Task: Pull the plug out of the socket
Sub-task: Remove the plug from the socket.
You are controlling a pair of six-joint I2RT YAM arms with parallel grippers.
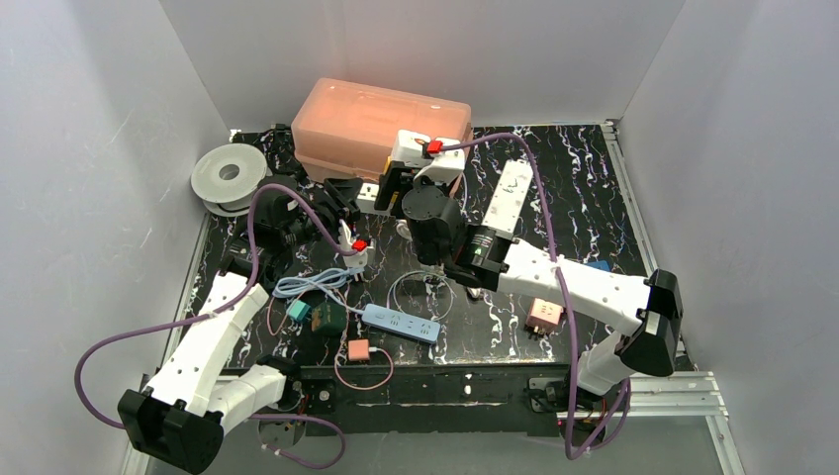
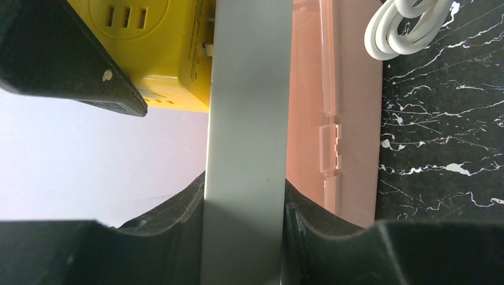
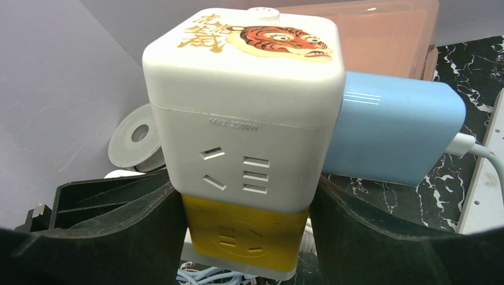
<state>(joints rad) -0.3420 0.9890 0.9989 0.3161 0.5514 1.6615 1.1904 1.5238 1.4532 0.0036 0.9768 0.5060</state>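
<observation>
The socket (image 3: 249, 119) is a cube with a white top half, a tiger print and a yellow lower half (image 2: 160, 53). My right gripper (image 3: 243, 191) is shut on it, one finger against each side. A flat white plug (image 2: 246, 148) runs from the yellow part down between the jaws of my left gripper (image 2: 243, 199), which is shut on it. The plug's end shows under the cube (image 3: 238, 261). A light blue adapter (image 3: 392, 136) with a white cable sticks out of the cube's right side. In the top view both grippers meet at the cube (image 1: 368, 195), which is mostly hidden.
A pink plastic box (image 1: 381, 124) stands right behind the grippers. A white spool (image 1: 230, 176) is at the back left and a white power strip (image 1: 508, 198) to the right. Nearer the bases lie a blue power strip (image 1: 401, 324), cables and small adapters (image 1: 545, 314).
</observation>
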